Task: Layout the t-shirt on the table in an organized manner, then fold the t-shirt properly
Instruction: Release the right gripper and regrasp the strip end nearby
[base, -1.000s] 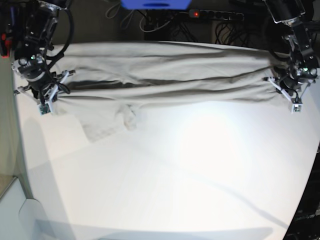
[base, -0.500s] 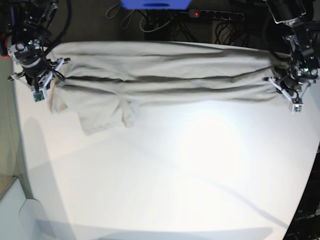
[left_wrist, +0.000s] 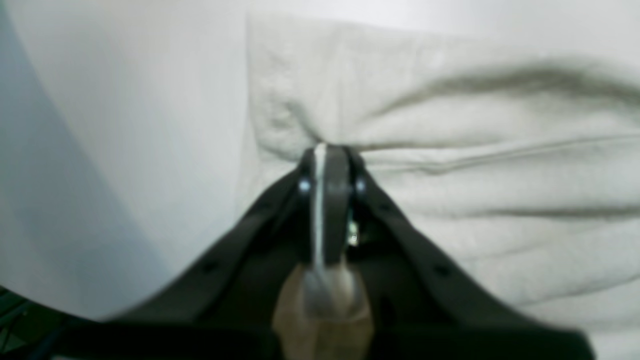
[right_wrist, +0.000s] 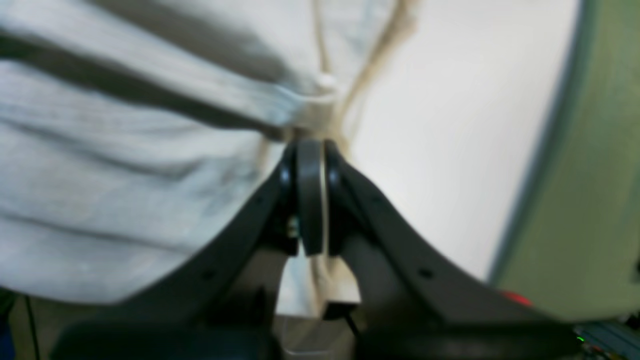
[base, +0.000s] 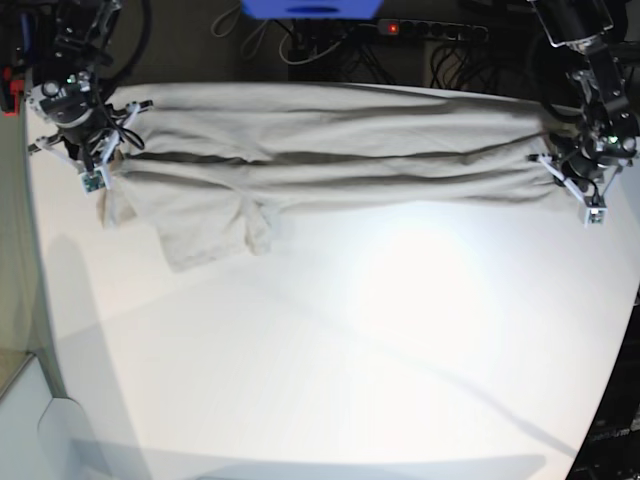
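The grey-beige t-shirt (base: 330, 150) is stretched in a long wrinkled band across the far side of the white table (base: 340, 350), with a sleeve (base: 205, 230) lying toward the front at the left. In the base view's right, my left gripper (base: 568, 160) is shut on the shirt's edge (left_wrist: 320, 135), jaws pinched tight. My right gripper (base: 105, 150), at the base view's left, is shut on the other end of the cloth (right_wrist: 305, 120), near the table's edge.
A power strip (base: 430, 30) with cables and a blue object (base: 310, 8) sit behind the table's far edge. In the right wrist view a greenish surface (right_wrist: 590, 175) lies beyond the table rim.
My right gripper has moved toward the far side of the table with the shirt's end, drawing the cloth straighter. The left gripper has held still.
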